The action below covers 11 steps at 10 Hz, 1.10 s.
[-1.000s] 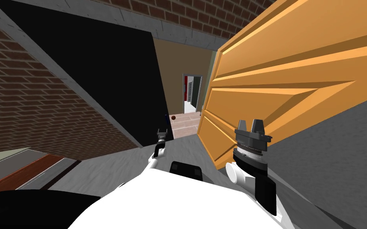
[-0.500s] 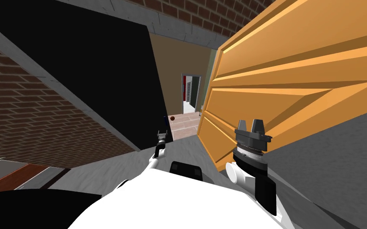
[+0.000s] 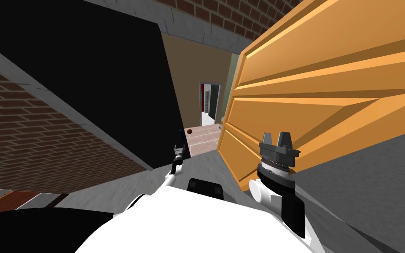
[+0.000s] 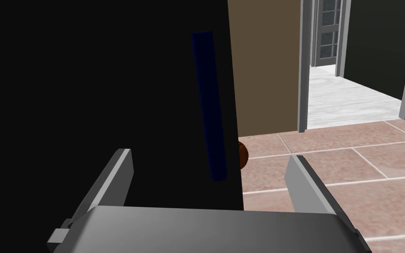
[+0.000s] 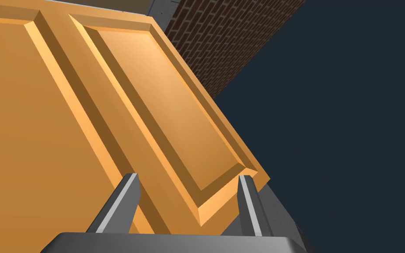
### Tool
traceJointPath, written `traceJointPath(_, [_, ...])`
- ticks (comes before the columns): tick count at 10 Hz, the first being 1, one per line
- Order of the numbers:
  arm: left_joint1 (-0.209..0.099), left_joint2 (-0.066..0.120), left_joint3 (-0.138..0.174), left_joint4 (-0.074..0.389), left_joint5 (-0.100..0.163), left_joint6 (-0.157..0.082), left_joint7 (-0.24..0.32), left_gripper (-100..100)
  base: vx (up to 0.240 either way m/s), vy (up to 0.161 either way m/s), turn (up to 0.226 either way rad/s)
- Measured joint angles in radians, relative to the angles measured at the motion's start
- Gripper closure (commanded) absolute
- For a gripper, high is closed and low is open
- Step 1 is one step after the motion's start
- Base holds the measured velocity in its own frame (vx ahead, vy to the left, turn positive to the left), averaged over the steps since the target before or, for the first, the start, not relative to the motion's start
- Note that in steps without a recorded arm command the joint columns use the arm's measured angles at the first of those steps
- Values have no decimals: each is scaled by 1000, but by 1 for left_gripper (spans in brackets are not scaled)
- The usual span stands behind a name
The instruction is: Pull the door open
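A black door leaf (image 3: pixel 109 88) stands at the left, with a dark blue vertical bar handle (image 4: pixel 209 105) near its free edge. My left gripper (image 3: pixel 178 149) is at that edge; in the left wrist view it (image 4: pixel 210 154) is open, its fingers standing either side of the handle's lower end without touching it. An orange panelled door leaf (image 3: pixel 329 88) stands swung out at the right. My right gripper (image 3: pixel 277 137) is held up close in front of it, open (image 5: pixel 188 175) with nothing between its fingers.
Between the two leaves a gap shows a pinkish tiled floor (image 4: pixel 351 175), a brown wall and a far doorway (image 3: pixel 209 103). A small brown round thing (image 4: pixel 243 154) sits by the black door's edge. A brick wall (image 3: pixel 30 131) lies left and grey ground (image 3: pixel 373 184) right.
The whole head view has shifted: the brick wall and floor strip have slid down-left and the black door takes up more of it, so I have moved. My right arm keeps its pose; the left has drawn back a little.
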Motion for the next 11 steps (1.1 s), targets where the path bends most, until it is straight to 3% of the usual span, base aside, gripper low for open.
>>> traceJointPath(3, [-37,2,-3,99,35,-19,64,-100,114,84,-80])
traceJointPath(8, [-78,0,-2,209,87,-30,147,-100,83,48,-40])
traceJointPath(9, [-79,0,-2,211,89,-30,150,-100,110,28,-58])
traceJointPath(10, [-58,10,-3,192,89,-26,157,-100,169,3,-42])
traceJointPath(11, [-57,25,-4,202,90,-27,173,-100,184,-12,-34])
